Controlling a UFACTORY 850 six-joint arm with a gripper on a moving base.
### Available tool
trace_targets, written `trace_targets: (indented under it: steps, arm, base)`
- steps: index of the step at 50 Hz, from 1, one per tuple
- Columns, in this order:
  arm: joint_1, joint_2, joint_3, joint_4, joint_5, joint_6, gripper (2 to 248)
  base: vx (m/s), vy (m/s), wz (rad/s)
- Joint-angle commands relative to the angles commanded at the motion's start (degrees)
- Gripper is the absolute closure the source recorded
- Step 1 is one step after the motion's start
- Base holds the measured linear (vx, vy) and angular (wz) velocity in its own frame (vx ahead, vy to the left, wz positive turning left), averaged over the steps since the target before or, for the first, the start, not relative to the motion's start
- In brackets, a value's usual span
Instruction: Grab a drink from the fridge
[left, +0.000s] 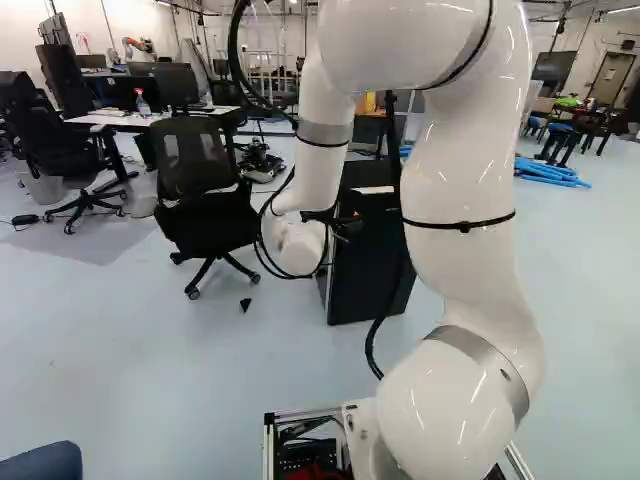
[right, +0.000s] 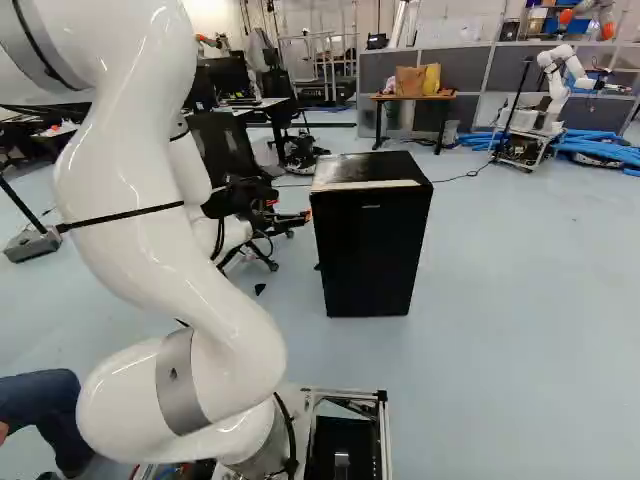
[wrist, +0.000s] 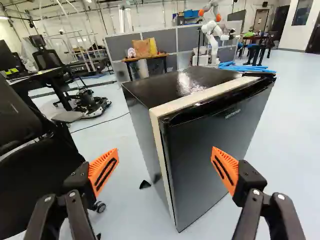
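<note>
Nearest the camera in the wrist view, your fingers (wrist: 103, 171) stood spread wide, with nothing pinched between their orange pads. Beyond them stood the fridge (wrist: 142, 117), turned at an angle, so that the front corner and the near side of its door (wrist: 220, 137) faced you. The door looked shut, with a pale strip (wrist: 200, 95) running behind it along the top and down the side, and no bar handle showed. No drink was to be seen; it was presumably inside.

You were, by the look of it, at the opening step, lining up on the door. What you needed next was a fingertip behind the door's edge, then a pull outward. If you pressed too flat, the tip could slide on the smooth face, or you could shove the whole fridge.

In the left base view, your arm (left: 460, 175) reached down and forward, its wrist ahead of the fridge's near side, with the black chair (left: 205, 215) on the other side of the wrist. Little room was left there for a sideways swing.

In the right base view, you had the fingers just beside the door's upper edge, on the chair's side; whether they touched it you could not tell.
</note>
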Motion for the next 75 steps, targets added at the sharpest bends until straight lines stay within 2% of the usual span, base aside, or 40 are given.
trace_targets:
  steps: [24, 37, 56, 75]
  arm:
    - [0.3, -6.6, -4.1, 4.8, 5.0, 0.0, 3]
    - [0.3, -7.7, -5.8, 7.5, 6.6, 0.0, 3]
    - [-0.1, -9.2, -8.4, 9.6, 6.7, 0.0, 3]
    - [-0.8, -11.0, -11.2, 11.3, 4.2, 0.0, 3]
  base:
    - [0.0, 0.0, 0.0]
    - [0.0, 0.0, 0.0]
    - [0.0, 0.0, 0.0]
    - [0.0, 0.0, 0.0]
